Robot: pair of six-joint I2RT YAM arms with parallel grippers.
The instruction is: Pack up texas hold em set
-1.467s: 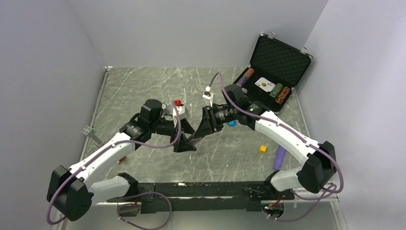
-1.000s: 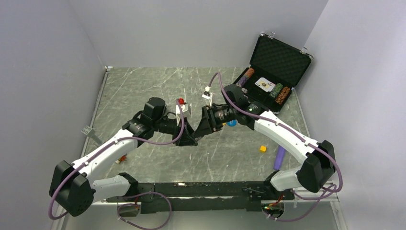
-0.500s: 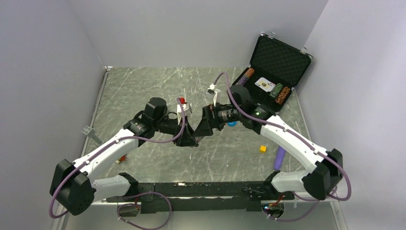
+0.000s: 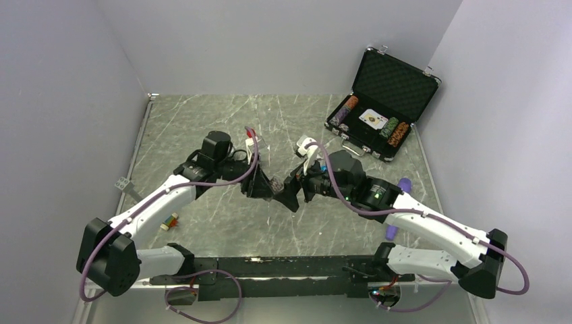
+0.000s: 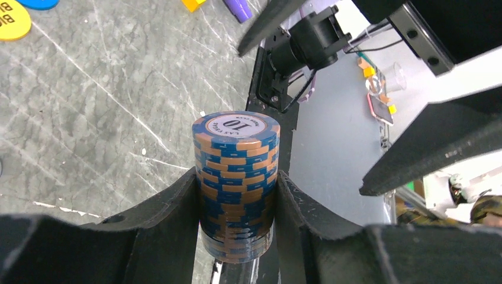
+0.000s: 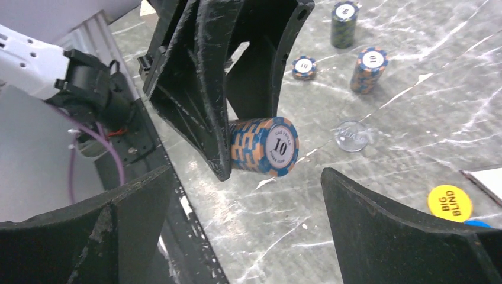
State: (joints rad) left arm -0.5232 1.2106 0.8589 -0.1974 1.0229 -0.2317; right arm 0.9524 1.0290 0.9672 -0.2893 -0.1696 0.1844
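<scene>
A stack of blue-and-orange poker chips [image 5: 237, 177] marked 10 lies sideways in the air, and my left gripper [image 5: 237, 198] is shut on it. In the right wrist view the same stack [image 6: 263, 146] sticks out of the left fingers [image 6: 201, 89]. My right gripper [image 6: 248, 231] stands open just in front of it, touching nothing. From above, both grippers, left [image 4: 260, 183] and right [image 4: 290, 196], meet at the table's middle. The black briefcase [image 4: 394, 77] stands open at the back right, with chip rows and a card [image 4: 372, 119] in its tray.
Three small chip stacks [image 6: 368, 68] and a clear disc [image 6: 352, 137] sit on the marble table. A yellow Big Blind disc [image 6: 450, 202] lies near a blue disc [image 5: 38, 3]. A yellow cube [image 5: 192, 5] and a purple stick [image 4: 392, 231] lie near the right arm.
My right gripper has opened wide, let go of the chip stack and turned. The left gripper has closed on the stack and has shifted slightly.
</scene>
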